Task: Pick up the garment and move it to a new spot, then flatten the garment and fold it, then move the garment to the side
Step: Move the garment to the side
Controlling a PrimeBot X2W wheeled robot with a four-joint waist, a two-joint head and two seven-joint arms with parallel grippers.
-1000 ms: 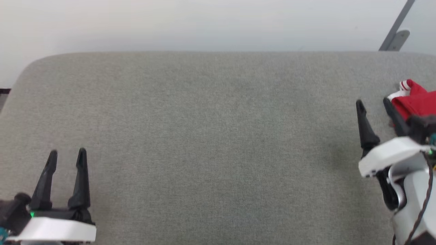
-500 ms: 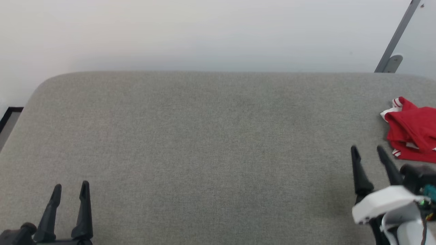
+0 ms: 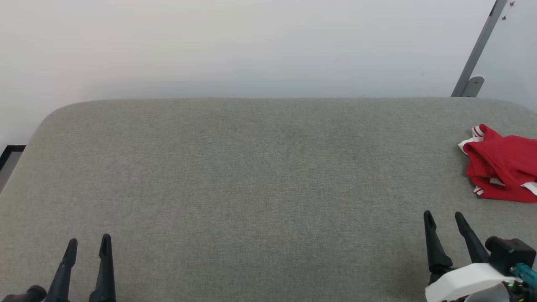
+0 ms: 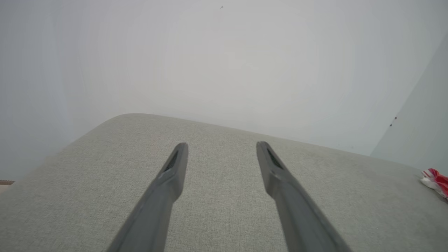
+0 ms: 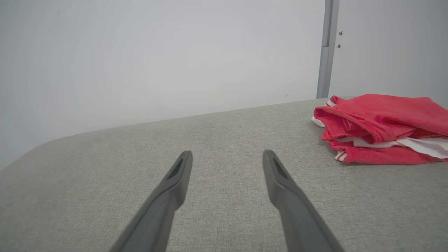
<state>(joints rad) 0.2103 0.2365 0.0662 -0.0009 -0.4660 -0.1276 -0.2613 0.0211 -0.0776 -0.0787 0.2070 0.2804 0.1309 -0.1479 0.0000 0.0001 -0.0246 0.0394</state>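
The garment (image 3: 501, 167) lies in a folded, slightly rumpled red heap at the far right of the grey fabric-covered desk (image 3: 251, 188). White sleeve cloth and striped trim show along its left and lower edges, and its right part is cut off by the edge of the head view. In the right wrist view the garment (image 5: 381, 129) sits ahead and to the right of the fingers, layered red over white, flat on the desk.

The right gripper (image 3: 443, 214) is at the near right, released, its two dark fingers spread with nothing between them. It is apart from the garment, with bare fabric between the two. The left gripper (image 3: 89, 240) is at the near left, well apart from the garment, also spread and holding nothing.

The broad middle of the desk between the grippers is bare. Behind the desk stands a pale wall (image 3: 251, 42). A slanted grey metal post (image 3: 478, 46) with a small bracket (image 3: 472, 86) at its foot rises just past the desk's far right edge, behind the garment. A dark-edged strip (image 3: 10, 151) shows beyond the desk's left corner.
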